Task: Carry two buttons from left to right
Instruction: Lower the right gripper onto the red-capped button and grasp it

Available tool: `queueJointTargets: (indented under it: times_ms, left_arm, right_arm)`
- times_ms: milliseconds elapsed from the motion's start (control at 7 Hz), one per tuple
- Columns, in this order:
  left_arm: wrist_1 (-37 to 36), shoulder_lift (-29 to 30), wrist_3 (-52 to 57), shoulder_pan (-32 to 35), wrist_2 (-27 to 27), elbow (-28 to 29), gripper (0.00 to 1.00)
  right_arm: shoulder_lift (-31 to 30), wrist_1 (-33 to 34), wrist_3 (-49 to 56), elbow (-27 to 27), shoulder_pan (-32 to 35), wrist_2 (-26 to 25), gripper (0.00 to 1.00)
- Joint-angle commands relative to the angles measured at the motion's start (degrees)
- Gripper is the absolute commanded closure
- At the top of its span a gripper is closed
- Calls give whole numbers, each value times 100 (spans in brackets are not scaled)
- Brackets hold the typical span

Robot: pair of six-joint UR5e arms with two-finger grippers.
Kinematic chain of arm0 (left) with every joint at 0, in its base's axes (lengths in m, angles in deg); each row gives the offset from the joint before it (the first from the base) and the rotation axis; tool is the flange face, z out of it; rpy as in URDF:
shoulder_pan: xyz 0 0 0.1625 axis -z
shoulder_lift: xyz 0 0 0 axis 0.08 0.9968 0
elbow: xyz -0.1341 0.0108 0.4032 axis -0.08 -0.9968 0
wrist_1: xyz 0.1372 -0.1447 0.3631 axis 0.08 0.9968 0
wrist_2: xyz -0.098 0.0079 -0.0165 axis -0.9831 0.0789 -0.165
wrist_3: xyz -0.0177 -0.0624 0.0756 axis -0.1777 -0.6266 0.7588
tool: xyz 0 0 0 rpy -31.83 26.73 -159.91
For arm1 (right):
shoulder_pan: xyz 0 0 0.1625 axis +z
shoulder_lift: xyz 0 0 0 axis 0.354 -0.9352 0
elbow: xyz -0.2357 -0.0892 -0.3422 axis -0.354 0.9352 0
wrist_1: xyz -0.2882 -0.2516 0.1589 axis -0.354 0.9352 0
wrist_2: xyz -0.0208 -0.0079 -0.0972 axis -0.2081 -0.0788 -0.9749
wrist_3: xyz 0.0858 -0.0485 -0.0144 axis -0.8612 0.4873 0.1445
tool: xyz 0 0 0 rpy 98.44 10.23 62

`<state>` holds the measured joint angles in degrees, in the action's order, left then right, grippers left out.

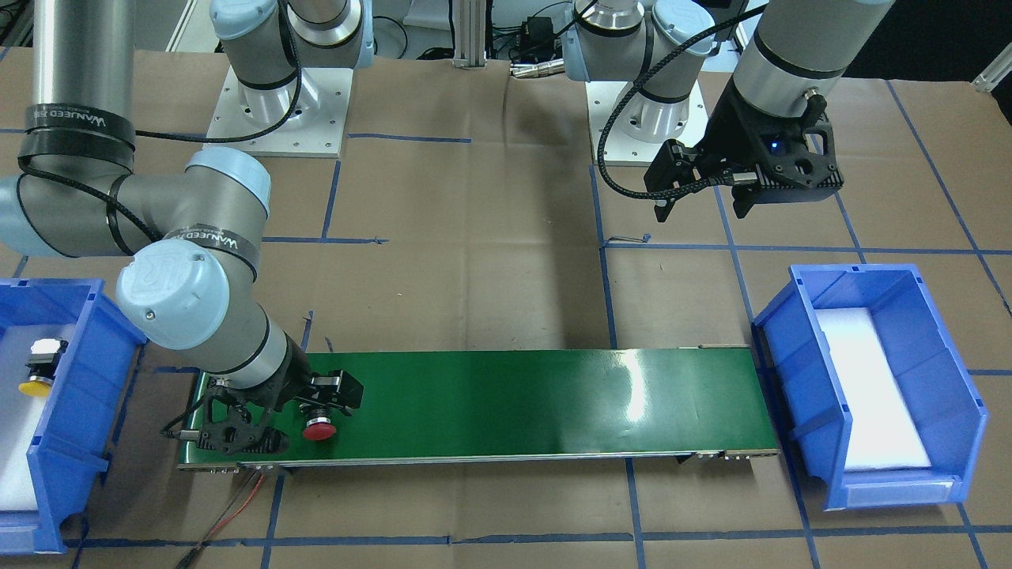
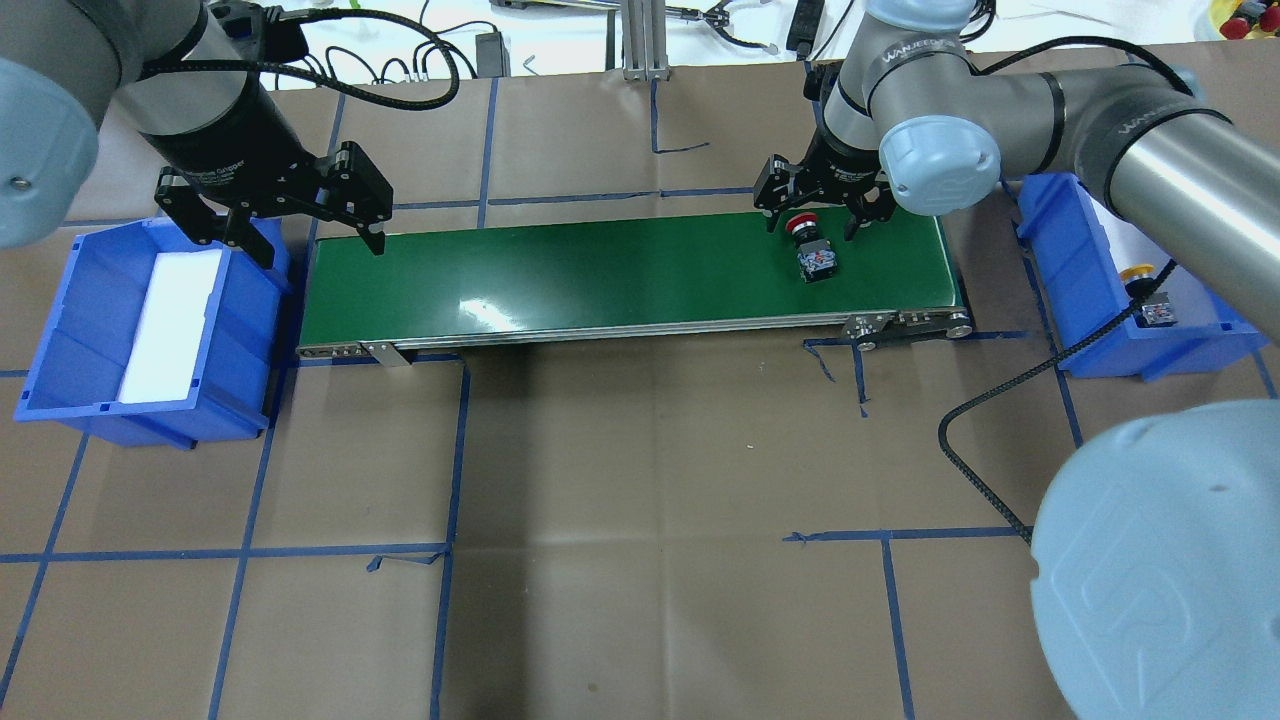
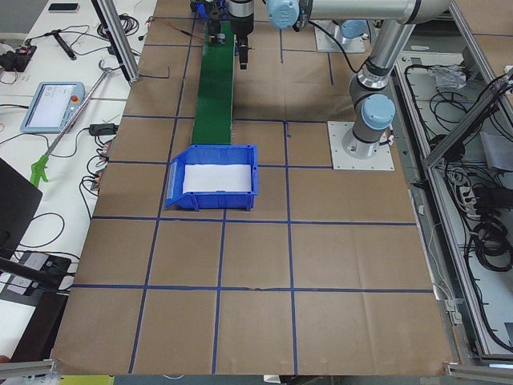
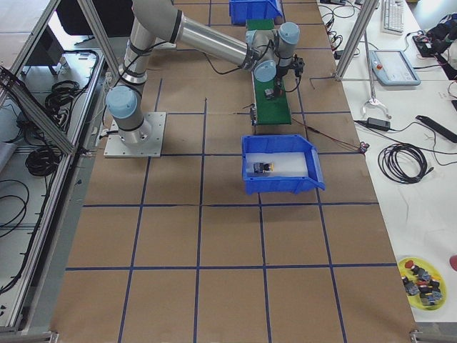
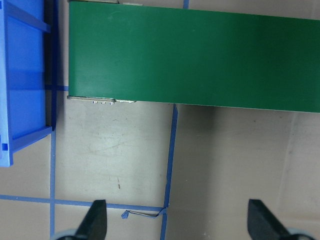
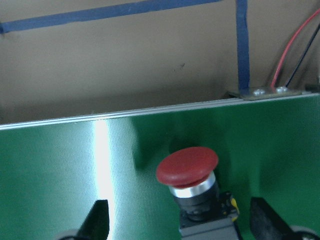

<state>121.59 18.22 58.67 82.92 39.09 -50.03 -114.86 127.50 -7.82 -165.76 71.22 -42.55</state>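
Note:
The red-capped button [image 2: 812, 252] lies on its side near the right end of the green conveyor belt [image 2: 600, 270]. It also shows in the front view [image 1: 319, 429] and the right wrist view [image 6: 189, 167]. My right gripper [image 2: 813, 228] is open and above it, not touching it. The yellow-capped button [image 2: 1143, 288] lies in the right blue bin [image 2: 1075, 280], also seen from the front [image 1: 39, 370]. My left gripper [image 2: 320, 250] is open and empty, high above the bare table beside the belt.
The left bin holds only a white foam liner [image 2: 165, 325]. Red and black wires [image 1: 237, 506] run from the belt's right end. Brown paper with blue tape lines covers the table [image 2: 640, 480]. The left wrist view shows the belt's end [image 5: 200, 55] and a bin wall [image 5: 25, 75].

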Motion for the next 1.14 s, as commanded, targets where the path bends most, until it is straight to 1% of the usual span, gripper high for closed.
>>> queueJointTargets:
  times_ms: [0,143,286,429,571,714,857,1000]
  left_arm:
    - [22,-4,40,47,9,0,0]
    - [22,5,32,230,218,-26,0]
    - [-48,31,-12,388,350,-35,0]
    - [-66,14,-30,381,282,-44,0]
    - [-66,14,40,381,290,-44,0]
    - [-66,14,49,355,290,-44,0]
    - [-57,14,58,337,290,-44,0]
    - [-57,14,67,328,299,-44,0]
  right_arm:
    - [102,-9,29,-19,-10,-212,2]
    - [102,-26,29,-19,-19,-614,4]
    - [85,-52,38,-10,-28,-784,7]
    - [85,-53,73,-10,-37,-812,13]
    - [85,-87,151,-19,-37,-821,25]
    - [85,-462,152,-10,-45,-812,50]
    - [41,-918,178,25,-63,-812,93]
    - [-29,-966,326,156,-107,-968,97]
